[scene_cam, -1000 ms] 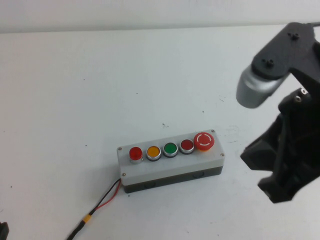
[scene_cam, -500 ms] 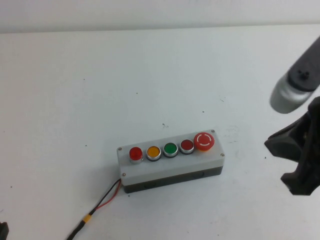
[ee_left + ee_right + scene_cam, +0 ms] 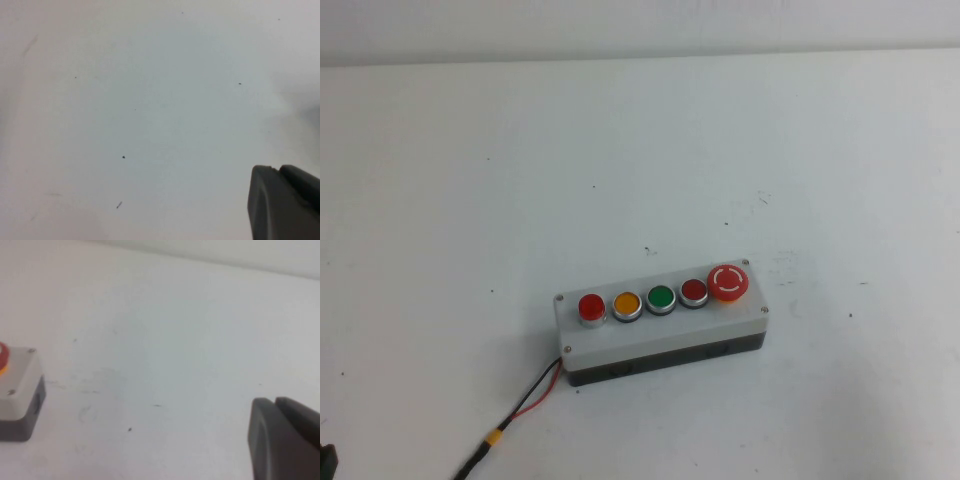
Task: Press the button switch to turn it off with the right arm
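Right pincer (image 3: 285, 440) is out of the high view entirely; only a dark finger edge shows in its wrist view, so I can't tell whether it's spread or pressed together. Same for the left pincer (image 3: 285, 202): one dark edge over bare white surface (image 3: 470, 150), state unreadable.

Button switch (image 3: 591, 307) is the whole grey box (image 3: 660, 335) with its row of buttons. The box's long axis runs roughly left-right across the surface, its right end tilted slightly away from the robot. The right wrist view catches only the box's right end (image 3: 17, 400), the one with the mushroom-head button (image 3: 728, 282), off to one side of the pincer. My read: the right arm has just drawn back to the right, away from the box.

Count: one box, five buttons — bright red, yellow (image 3: 626, 303), green (image 3: 660, 298), darker red (image 3: 694, 291), mushroom head. One red-and-black lead (image 3: 525, 405) exits the left end. Target doesn't look lit, hard to be sure.
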Controlling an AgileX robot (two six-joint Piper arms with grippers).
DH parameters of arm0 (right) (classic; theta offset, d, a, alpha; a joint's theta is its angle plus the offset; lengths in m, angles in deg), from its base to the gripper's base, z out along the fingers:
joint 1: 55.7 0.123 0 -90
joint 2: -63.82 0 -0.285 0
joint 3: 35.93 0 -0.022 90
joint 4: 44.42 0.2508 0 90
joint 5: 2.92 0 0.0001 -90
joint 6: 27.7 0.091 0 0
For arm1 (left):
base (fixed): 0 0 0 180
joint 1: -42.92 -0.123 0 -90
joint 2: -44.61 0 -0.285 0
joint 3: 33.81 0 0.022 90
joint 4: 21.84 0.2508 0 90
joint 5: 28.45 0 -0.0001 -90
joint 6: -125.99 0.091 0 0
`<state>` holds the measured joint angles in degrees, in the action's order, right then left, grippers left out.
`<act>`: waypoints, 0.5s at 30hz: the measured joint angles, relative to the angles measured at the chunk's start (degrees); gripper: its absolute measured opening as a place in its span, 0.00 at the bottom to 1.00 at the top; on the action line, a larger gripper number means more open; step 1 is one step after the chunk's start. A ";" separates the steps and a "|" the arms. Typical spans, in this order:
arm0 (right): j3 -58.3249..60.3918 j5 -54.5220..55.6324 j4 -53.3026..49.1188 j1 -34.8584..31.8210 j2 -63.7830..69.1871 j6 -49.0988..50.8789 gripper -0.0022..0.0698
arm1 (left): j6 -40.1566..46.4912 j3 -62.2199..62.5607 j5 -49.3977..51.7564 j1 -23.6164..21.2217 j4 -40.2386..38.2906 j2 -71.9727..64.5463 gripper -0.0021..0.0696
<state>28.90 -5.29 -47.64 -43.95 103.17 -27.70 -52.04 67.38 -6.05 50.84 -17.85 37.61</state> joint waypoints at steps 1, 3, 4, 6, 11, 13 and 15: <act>2.60 2.36 0.12 -1.54 -2.35 0.75 0.01 | 0.00 0.00 0.00 0.00 0.00 0.00 0.03; 6.50 5.70 1.54 -3.90 -6.51 2.39 0.01 | 0.00 0.00 0.00 0.00 0.00 0.00 0.03; 8.22 6.88 2.40 -5.05 -8.74 2.88 0.01 | 0.00 0.00 0.00 0.00 0.00 0.00 0.03; 10.92 7.83 3.22 -6.78 -12.86 3.56 0.01 | 0.00 0.00 0.00 0.00 0.00 0.00 0.03; 13.80 7.26 4.28 -7.75 -20.32 3.79 0.01 | 0.00 0.00 0.00 0.00 0.00 0.00 0.03; 13.80 4.28 4.28 -7.75 -22.98 3.79 0.01 | 0.00 0.00 0.00 0.00 0.00 0.00 0.03; 13.80 0.79 4.28 -7.75 -25.49 3.82 0.01 | 0.00 0.00 0.00 0.00 0.00 0.00 0.03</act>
<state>42.70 -4.50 -43.36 -51.70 77.69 -23.88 -52.04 67.38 -6.05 50.84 -17.85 37.61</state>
